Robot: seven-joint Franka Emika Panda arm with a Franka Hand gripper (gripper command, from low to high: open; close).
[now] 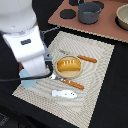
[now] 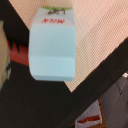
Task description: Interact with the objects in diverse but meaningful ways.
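The pale blue-white carton, printed "MILK" in red, fills the wrist view and lies at the edge of the woven mat. In the exterior view the carton peeks out under my white arm at the mat's left edge. My gripper sits right above it, with its fingers hidden. The golden scored bread loaf rests on a round tan dish in the middle of the mat. An orange-handled fork lies just beyond it. A small white speckled piece lies near the mat's front. The grey saucepan stands on the brown board.
A brown board at the back carries dark round burners and a tan bowl at the exterior view's right. An orange-handled utensil lies in front of the bread. A red toothed piece shows beside the carton. Black table surrounds the mat.
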